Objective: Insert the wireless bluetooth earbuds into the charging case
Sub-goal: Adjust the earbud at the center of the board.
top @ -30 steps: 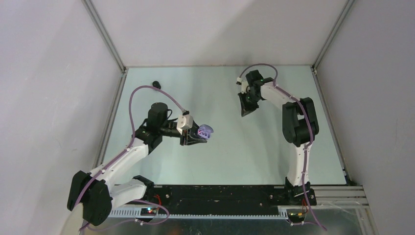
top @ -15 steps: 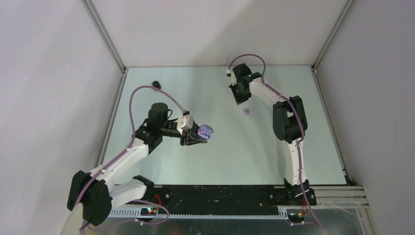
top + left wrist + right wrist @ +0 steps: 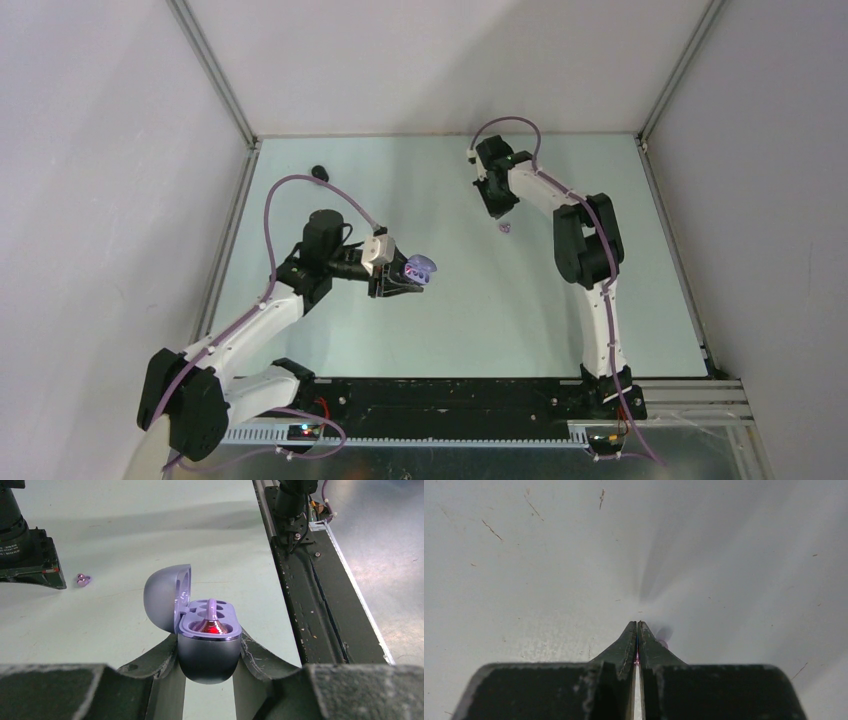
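Observation:
My left gripper [image 3: 410, 280] is shut on the body of the pale purple charging case [image 3: 421, 268], held above the table with its lid open. In the left wrist view the case [image 3: 207, 652] sits between the fingers [image 3: 150, 662], and one purple earbud [image 3: 212, 624] stands in a socket with a red glow at its base. A second purple earbud [image 3: 505, 228] lies loose on the table, also seen in the left wrist view [image 3: 82, 580]. My right gripper [image 3: 499, 210] is shut and empty, just beyond it. In the right wrist view the bud [image 3: 663, 643] peeks out beside the shut tips [image 3: 637, 625].
A small black object [image 3: 319, 172] lies at the far left of the table, near the metal frame post [image 3: 247, 140]. The black base rail [image 3: 305, 580] runs along the near edge. No other earbuds show.
My right gripper drew back from over the loose purple earbud toward the far left, uncovering it on the table, then came slightly nearer to it. The left arm and case have not moved.

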### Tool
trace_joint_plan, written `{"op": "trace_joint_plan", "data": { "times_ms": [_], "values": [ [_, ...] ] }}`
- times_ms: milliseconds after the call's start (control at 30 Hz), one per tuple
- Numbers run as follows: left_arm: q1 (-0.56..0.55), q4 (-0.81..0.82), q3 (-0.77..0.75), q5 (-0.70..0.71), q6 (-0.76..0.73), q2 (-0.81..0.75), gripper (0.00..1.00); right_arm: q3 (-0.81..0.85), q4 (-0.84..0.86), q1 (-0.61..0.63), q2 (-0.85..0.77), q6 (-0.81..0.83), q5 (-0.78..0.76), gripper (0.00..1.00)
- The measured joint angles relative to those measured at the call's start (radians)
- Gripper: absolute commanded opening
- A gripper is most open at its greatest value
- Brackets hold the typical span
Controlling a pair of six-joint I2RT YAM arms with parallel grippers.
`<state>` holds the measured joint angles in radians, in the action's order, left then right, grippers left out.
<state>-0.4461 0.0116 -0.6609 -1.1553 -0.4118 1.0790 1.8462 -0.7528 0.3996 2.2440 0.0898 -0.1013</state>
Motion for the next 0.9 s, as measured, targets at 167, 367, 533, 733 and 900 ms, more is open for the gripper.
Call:
{"op": "trace_joint_plan", "data": {
  "times_ms": [167, 367, 533, 733, 900],
  "values": [
    [-0.001, 0.000, 0.000, 0.000, 0.000, 0.000, 0.00, 0.000, -0.016, -0.010, 0.004, 0.002, 0.003, 0.06],
    [-0.001, 0.000, 0.000, 0.000, 0.000, 0.000, 0.00, 0.000, -0.041, -0.019, 0.008, 0.014, 0.024, 0.06],
    [-0.002, 0.000, 0.000, 0.000, 0.000, 0.000, 0.00, -0.002, -0.045, -0.019, 0.008, 0.028, 0.058, 0.05],
    [-0.002, 0.000, 0.000, 0.000, 0.000, 0.000, 0.00, -0.008, -0.055, -0.014, 0.008, 0.047, 0.076, 0.05],
    [-0.002, 0.000, 0.000, 0.000, 0.000, 0.000, 0.00, -0.008, -0.062, -0.011, 0.008, 0.051, 0.076, 0.05]
  ]
}}
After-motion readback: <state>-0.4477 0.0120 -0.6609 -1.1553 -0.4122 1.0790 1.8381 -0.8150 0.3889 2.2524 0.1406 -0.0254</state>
